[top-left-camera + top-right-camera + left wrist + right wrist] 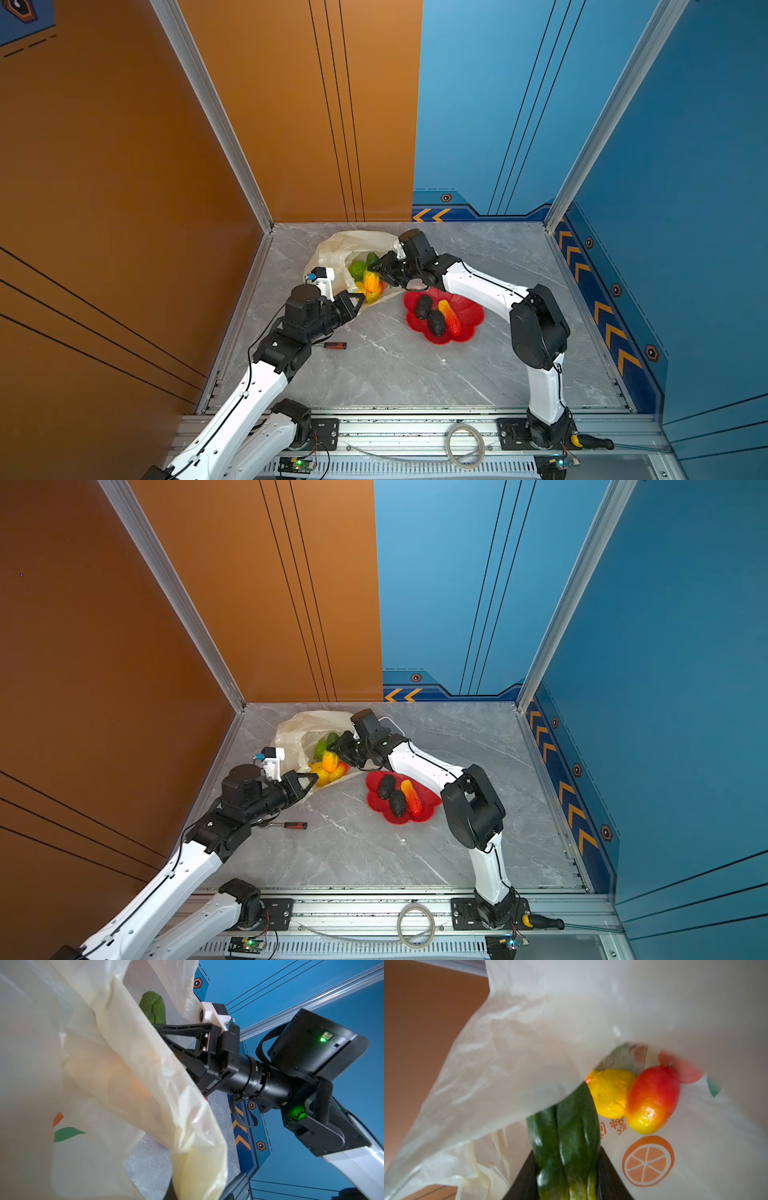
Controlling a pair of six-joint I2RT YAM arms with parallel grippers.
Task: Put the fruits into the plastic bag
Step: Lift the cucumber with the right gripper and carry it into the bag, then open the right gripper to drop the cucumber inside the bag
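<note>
The single left gripper (358, 298) is clenched on the near rim of the one thin translucent cream-yellow plastic bag (345, 245), which lies open at the back left of the grey marbled tabletop (415, 374). One red-handled screwdriver (336, 345) lies beside that arm. At the bag's mouth the right gripper (377, 270) is grasping one dark green ridged toy fruit (571, 1126). Deeper inside, the right wrist view shows two loose ones touching: one glossy yellow toy fruit (610, 1093) and one red-orange oblong toy fruit (652, 1099). Both top views show more, but I cannot tell how many. To the right, one red flower-shaped dish (473, 316) holds three: two rough blackish toy fruits (424, 306) and one red-and-yellow oblong fruit (451, 318).
</note>
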